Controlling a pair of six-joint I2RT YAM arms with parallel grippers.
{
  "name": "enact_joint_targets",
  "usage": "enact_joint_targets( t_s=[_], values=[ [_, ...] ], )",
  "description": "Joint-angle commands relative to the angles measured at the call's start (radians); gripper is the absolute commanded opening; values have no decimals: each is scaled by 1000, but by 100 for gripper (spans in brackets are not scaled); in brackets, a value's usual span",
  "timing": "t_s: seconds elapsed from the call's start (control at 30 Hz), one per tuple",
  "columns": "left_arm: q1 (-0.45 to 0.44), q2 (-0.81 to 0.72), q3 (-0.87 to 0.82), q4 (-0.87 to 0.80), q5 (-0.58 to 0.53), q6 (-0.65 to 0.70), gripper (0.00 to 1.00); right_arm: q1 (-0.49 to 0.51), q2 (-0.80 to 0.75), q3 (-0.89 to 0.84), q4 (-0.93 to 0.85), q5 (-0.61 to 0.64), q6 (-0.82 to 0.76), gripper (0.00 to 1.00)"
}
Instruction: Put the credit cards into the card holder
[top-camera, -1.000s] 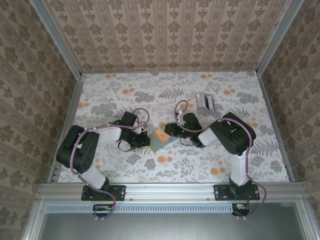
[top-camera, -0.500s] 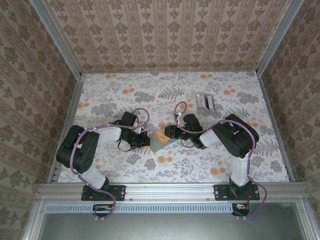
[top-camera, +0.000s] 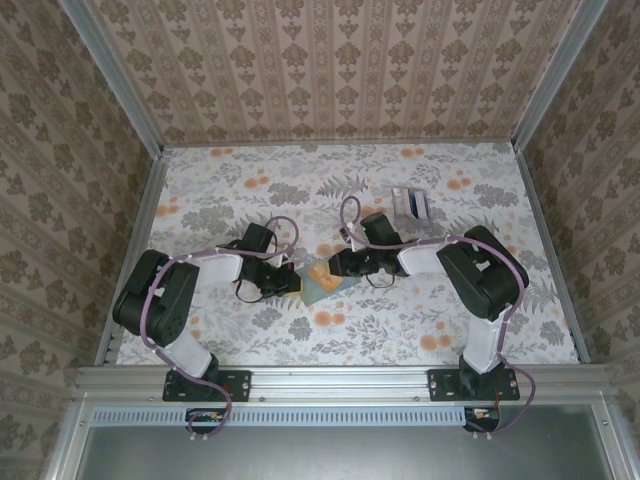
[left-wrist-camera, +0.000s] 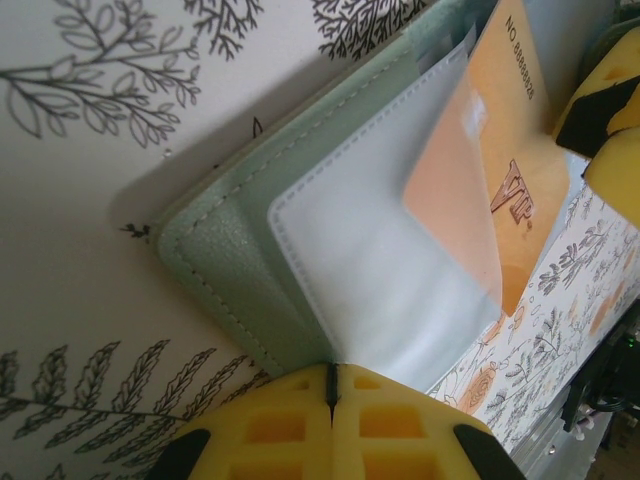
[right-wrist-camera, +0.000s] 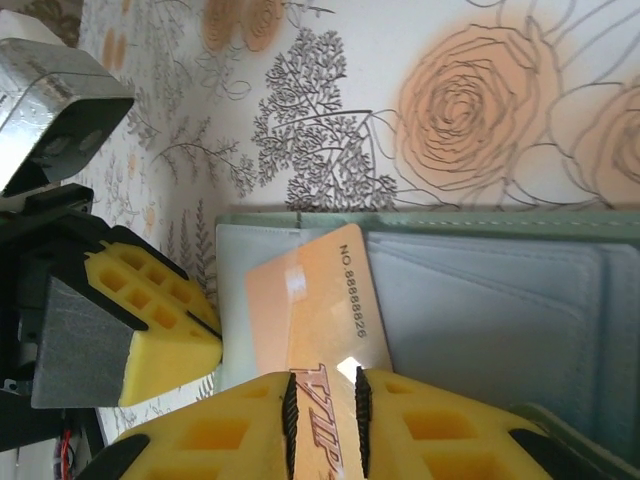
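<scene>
Left gripper (left-wrist-camera: 331, 385), fingers together, clamps the open holder's (left-wrist-camera: 235, 270) edge; right gripper (right-wrist-camera: 323, 415), fingers slightly apart, straddles an orange card (right-wrist-camera: 300, 300) partly tucked in the clear pocket (left-wrist-camera: 370, 260).

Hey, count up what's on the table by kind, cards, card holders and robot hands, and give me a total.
Orange card: 1
Pile of pale cards: 1, too small to count the cards in it
Card holder: 1
Hands: 2, left hand and right hand
Total: 5
</scene>
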Motion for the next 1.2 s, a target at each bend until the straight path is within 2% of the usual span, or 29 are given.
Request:
enact_joint_targets(
  t_s=[0.0,0.33,0.9,1.17],
  values=[
    [1,36,-12,-38,-37,26,0,-20,-24,40,-217,-18,-73,28],
    [0,47,-9,-38,-31,27,0,-26,-23,162,-490,18,-197,33],
    [0,53,-5,-30,-22,25,0,-52,-54,236,-689,48,-233,42],
    [-5,42,-7,-31,-26,26,0,-49,-8,249,-753,16,-254,40]
  ],
)
